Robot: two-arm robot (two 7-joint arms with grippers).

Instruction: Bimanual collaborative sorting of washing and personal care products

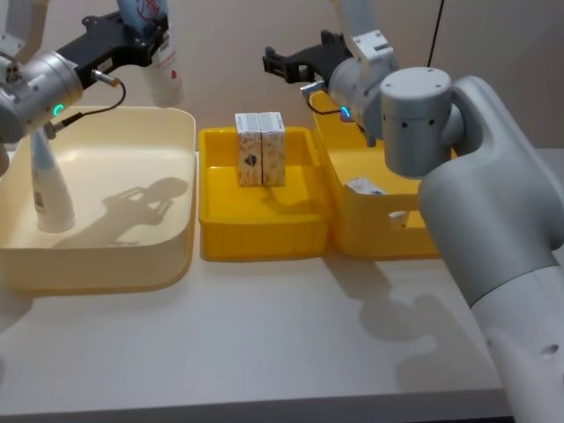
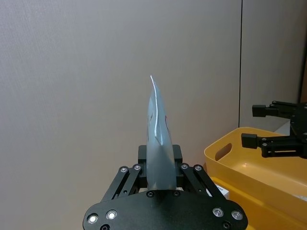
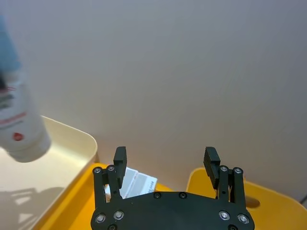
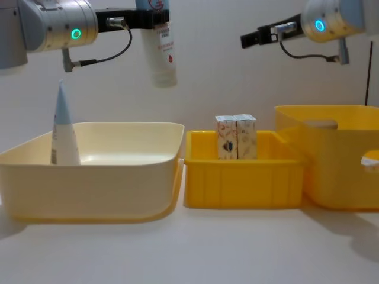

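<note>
At the left, a wide cream plastic tub sits on the white table. A pale blue-white squeeze tube stands inside it near the left wall, cap down and flat tip up. High over the tub's far right corner is the left gripper. Its fingers are clamped on a second pale squeeze tube with a red drop mark, held cap down and clear of the tub. In the middle, a shallow yellow plastic tray holds two cream-orange patterned cartons, upright and touching side by side toward its far wall. The right gripper hovers high above the tray's far side, fingers spread wide and empty. At the right stands a deep yellow plastic tub with a white item lying inside.
</note>
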